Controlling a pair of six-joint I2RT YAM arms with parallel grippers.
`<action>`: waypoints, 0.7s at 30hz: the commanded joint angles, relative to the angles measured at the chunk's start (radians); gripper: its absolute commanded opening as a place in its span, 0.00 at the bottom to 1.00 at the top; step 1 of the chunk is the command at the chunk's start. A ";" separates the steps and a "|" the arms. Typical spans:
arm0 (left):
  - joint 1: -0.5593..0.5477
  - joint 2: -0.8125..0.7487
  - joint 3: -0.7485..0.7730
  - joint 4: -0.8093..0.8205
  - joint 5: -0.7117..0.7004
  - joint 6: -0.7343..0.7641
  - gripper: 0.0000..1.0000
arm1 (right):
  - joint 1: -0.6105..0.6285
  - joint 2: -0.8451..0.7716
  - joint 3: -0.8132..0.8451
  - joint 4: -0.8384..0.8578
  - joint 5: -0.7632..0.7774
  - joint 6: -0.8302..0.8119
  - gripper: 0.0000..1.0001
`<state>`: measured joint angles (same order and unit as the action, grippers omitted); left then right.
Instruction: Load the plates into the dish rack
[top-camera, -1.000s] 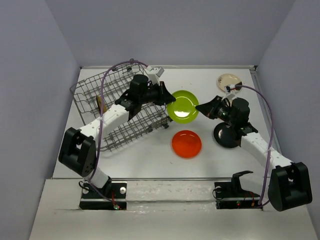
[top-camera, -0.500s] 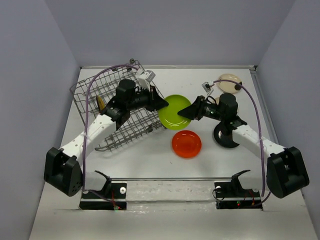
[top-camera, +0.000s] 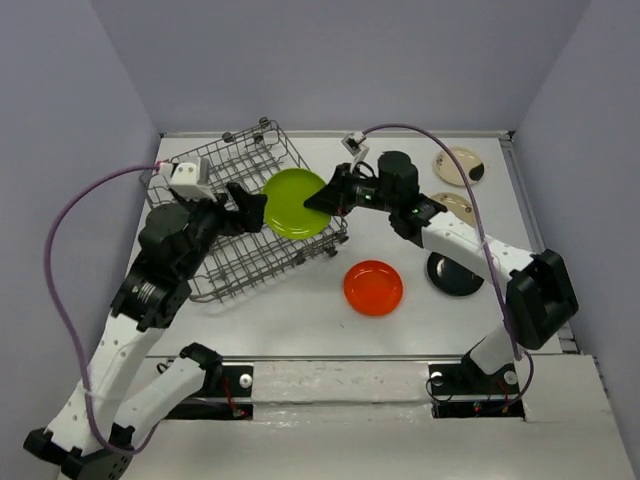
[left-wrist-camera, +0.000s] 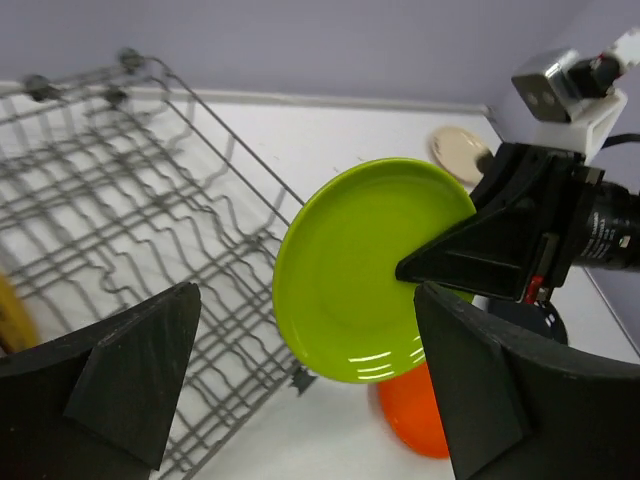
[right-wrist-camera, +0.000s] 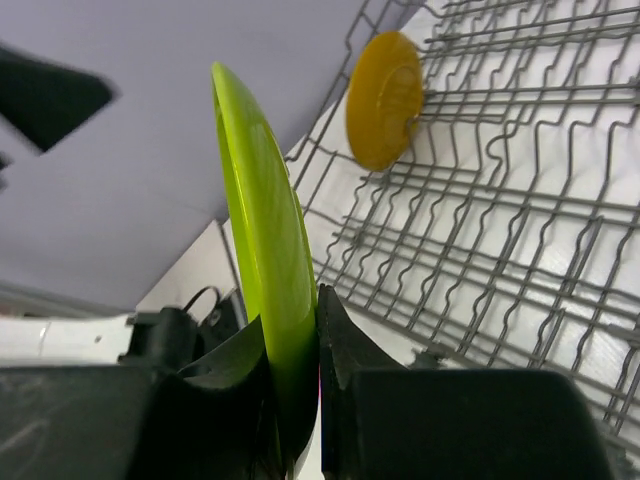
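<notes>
My right gripper (top-camera: 320, 197) is shut on the rim of the lime green plate (top-camera: 293, 203), holding it on edge over the right end of the dish rack (top-camera: 262, 257). In the right wrist view the plate (right-wrist-camera: 258, 190) is pinched between the fingers of that gripper (right-wrist-camera: 300, 350). My left gripper (left-wrist-camera: 310, 400) hangs open and empty over the rack (left-wrist-camera: 120, 200), facing the green plate (left-wrist-camera: 365, 270) without touching it. A dark gold plate (right-wrist-camera: 385, 100) stands in the rack. The orange plate (top-camera: 373, 287), the black plate (top-camera: 455, 273) and two cream plates (top-camera: 458, 165) (top-camera: 455, 206) lie on the table.
The rack sits askew at the back left, its far corner near the rear wall. The left arm's cable (top-camera: 70, 230) loops out to the left wall. The raised left arm (top-camera: 165, 255) hides part of the rack.
The left gripper opened, let go of the green plate and drew back left over the rack. The right gripper closed on the plate and carried it left and back to the rack's right end.
</notes>
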<state>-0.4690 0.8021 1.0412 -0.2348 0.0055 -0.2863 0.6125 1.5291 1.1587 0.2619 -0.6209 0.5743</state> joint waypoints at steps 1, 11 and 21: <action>0.004 -0.122 0.048 -0.084 -0.379 0.048 0.99 | 0.065 0.110 0.180 -0.131 0.243 -0.062 0.07; 0.004 -0.312 -0.122 0.055 -0.404 0.076 0.99 | 0.254 0.521 0.738 -0.410 0.814 -0.155 0.07; 0.015 -0.385 -0.245 0.204 -0.326 0.058 0.99 | 0.332 0.865 1.260 -0.619 1.170 -0.183 0.07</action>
<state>-0.4683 0.4545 0.8146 -0.1726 -0.3431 -0.2245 0.9291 2.3447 2.2997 -0.3115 0.3565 0.4080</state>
